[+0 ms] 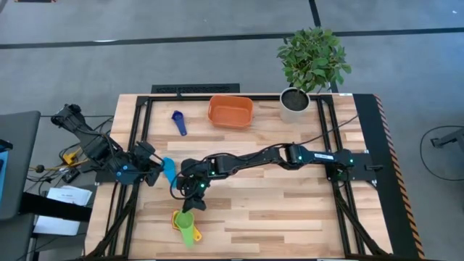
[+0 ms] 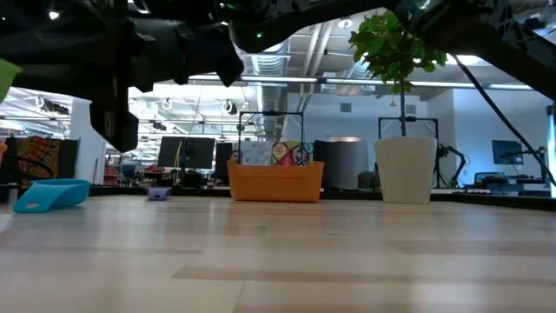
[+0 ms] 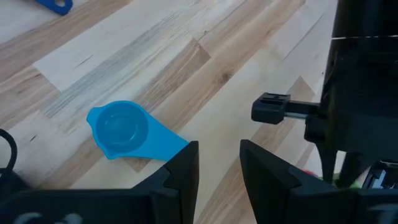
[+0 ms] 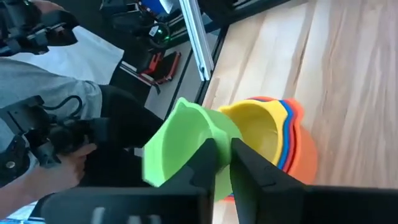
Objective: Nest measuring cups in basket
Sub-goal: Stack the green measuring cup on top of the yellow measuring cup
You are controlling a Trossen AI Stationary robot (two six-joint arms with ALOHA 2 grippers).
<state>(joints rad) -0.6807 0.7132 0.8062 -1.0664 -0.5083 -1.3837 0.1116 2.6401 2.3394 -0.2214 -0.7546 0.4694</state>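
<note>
High view: your basket (image 1: pixel 230 112) sits at the table's far edge with nothing visible inside it. The white plant pot (image 1: pixel 294 102) stands just right of the basket, and the navy cup (image 1: pixel 178 122) lies just left of it. Well nearer than the basket, toward the left, the light blue cup (image 1: pixel 169 170) lies by the left gripper (image 1: pixel 154 168). The right gripper (image 1: pixel 194 205) is nearer still, over the green cup (image 1: pixel 188 229) and yellow cup (image 1: pixel 178 218).

Low view: the basket stands far back at centre, pot to its right; the light blue cup rests tilted well left of it.

Left wrist view: the left fingers (image 3: pixel 183 171) stand apart with nothing between them, well away from the basket; the light blue cup lies just beside them.

Right wrist view: the right fingers (image 4: pixel 205 163) pinch the green cup's rim. It tilts against the yellow cup, which is nested in the orange cup (image 4: pixel 297 146), with red and blue rims between. No cup is in the basket.
</note>
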